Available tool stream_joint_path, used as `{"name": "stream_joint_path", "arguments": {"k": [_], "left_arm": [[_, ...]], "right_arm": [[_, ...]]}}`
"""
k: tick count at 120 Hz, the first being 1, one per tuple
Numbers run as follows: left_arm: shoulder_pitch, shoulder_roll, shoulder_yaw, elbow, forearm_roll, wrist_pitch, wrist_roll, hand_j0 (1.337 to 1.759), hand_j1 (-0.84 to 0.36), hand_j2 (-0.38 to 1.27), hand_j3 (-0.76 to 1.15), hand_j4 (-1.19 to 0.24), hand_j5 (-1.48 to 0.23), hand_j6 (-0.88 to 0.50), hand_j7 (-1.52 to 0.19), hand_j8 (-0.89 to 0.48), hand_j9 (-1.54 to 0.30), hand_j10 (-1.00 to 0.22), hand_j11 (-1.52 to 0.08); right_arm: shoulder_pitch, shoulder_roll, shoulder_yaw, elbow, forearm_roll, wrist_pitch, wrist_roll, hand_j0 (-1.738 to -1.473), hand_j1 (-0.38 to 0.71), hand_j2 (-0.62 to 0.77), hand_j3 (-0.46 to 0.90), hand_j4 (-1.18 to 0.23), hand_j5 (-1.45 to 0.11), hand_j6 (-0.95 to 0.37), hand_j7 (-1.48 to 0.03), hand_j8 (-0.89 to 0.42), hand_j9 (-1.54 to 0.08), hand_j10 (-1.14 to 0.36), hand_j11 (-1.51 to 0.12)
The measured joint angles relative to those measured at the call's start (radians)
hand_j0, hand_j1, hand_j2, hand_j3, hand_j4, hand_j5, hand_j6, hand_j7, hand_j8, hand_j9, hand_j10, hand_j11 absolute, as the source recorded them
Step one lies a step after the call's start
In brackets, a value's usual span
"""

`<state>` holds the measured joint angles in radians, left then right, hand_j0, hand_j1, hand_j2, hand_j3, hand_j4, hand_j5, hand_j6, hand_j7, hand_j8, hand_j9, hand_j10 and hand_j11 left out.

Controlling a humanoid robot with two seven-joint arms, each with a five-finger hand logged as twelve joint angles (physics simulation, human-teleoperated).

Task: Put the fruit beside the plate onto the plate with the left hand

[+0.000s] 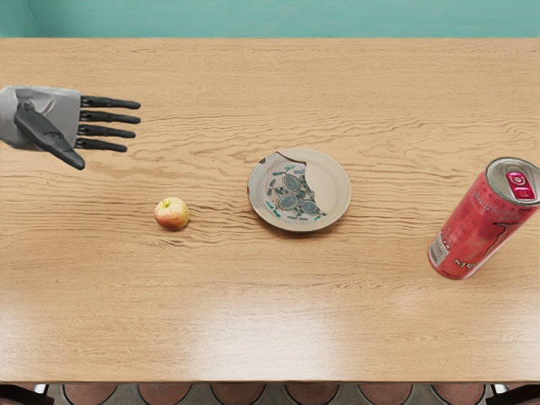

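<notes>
At the upper left of the frame the grey left hand [61,118] reaches in from the left edge and hovers above the light wooden table [253,321]. Its four dark fingers [110,103] are stretched out straight, side by side and pointing toward the right, with the dark thumb angled down beneath them. The hand is fully spread, grasps nothing and touches nothing. The small yellow-red apple [171,213] sits on the bare tabletop at centre left, lower in the frame than the hand and to the right of it, well apart from the fingertips. To the right of the apple, near the middle of the frame, lies the round cream ceramic plate [337,181] with a blue-green painted pattern on its left half (its upper-left rim looks chipped or irregular). The apple rests near the plate but clear of it, with a strip of open wood between them. At the far right a red metal drink can [477,224] with a silver top stands on the table, appearing to lean toward the right edge, well apart from the plate. A teal wall [270,17] runs along the top of the frame.
</notes>
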<state>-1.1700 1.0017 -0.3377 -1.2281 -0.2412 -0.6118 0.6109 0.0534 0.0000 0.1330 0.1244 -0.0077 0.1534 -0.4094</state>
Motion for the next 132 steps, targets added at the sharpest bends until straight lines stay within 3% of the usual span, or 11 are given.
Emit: {"name": "stream_joint_path", "arguments": {"k": [25, 37, 55, 68, 97, 109, 132], "left_arm": [[-0.010, 0.000, -0.002, -0.022, 0.010, 0.000, 0.000, 1.658, 0.34, 0.00, 0.00, -0.01, -0.01, -0.01, -0.01, -0.01, -0.01, -0.01, -0.01], [-0.044, -0.056, -0.010, -0.026, 0.117, 0.000, 0.000, 1.658, 0.34, 0.00, 0.00, -0.01, -0.01, -0.01, -0.01, -0.01, -0.01, -0.01, -0.01], [-0.048, -0.157, -0.064, -0.039, 0.431, 0.006, 0.000, 1.658, 0.34, 0.00, 0.00, -0.01, -0.01, -0.01, -0.01, -0.01, -0.01, -0.01, -0.01], [-0.041, -0.182, -0.074, -0.091, 0.708, 0.101, 0.000, 1.658, 0.34, 0.00, 0.00, -0.01, -0.01, -0.01, -0.01, -0.01, -0.01, -0.01, -0.01], [0.080, -0.256, -0.071, -0.216, 1.033, 0.283, 0.000, 1.658, 0.34, 0.00, 0.00, -0.01, -0.01, -0.01, -0.01, -0.01, -0.01, -0.01, -0.01], [0.130, -0.312, -0.062, -0.234, 1.136, 0.368, 0.000, 1.658, 0.33, 0.00, 0.00, -0.02, -0.02, -0.02, -0.02, -0.02, -0.02, -0.02, -0.02], [0.149, -0.308, -0.046, -0.242, 1.215, 0.466, 0.000, 1.658, 0.33, 0.00, 0.00, -0.02, -0.02, -0.02, -0.02, -0.02, -0.02, -0.02, -0.02]], "right_arm": [[0.002, 0.000, -0.005, 0.000, 0.000, 0.000, 0.005, -1.658, -0.35, 0.00, 0.00, 0.00, 0.00, 0.00, 0.00, 0.00, 0.00, 0.00, 0.00], [0.002, 0.000, -0.007, 0.000, 0.000, 0.000, 0.007, -1.658, -0.35, 0.00, 0.00, 0.00, 0.00, 0.00, 0.00, 0.00, 0.00, 0.00, 0.00], [0.002, 0.000, -0.009, 0.000, 0.000, 0.000, 0.007, -1.658, -0.35, 0.00, 0.00, 0.00, 0.00, 0.00, 0.00, 0.00, 0.00, 0.00, 0.00], [0.002, 0.000, -0.009, 0.000, -0.001, 0.000, 0.007, -1.658, -0.35, 0.00, 0.00, 0.00, 0.00, 0.00, 0.00, 0.00, 0.00, 0.00, 0.00], [0.002, 0.000, -0.010, 0.000, -0.001, 0.000, 0.007, -1.658, -0.35, 0.00, 0.00, 0.00, 0.00, 0.00, 0.00, 0.00, 0.00, 0.00, 0.00], [0.001, 0.000, -0.010, 0.000, -0.001, 0.000, 0.008, -1.658, -0.35, 0.00, 0.00, 0.00, 0.00, 0.00, 0.00, 0.00, 0.00, 0.00, 0.00], [0.001, 0.000, -0.010, 0.000, -0.001, 0.000, 0.008, -1.658, -0.35, 0.00, 0.00, 0.00, 0.00, 0.00, 0.00, 0.00, 0.00, 0.00, 0.00]]}}
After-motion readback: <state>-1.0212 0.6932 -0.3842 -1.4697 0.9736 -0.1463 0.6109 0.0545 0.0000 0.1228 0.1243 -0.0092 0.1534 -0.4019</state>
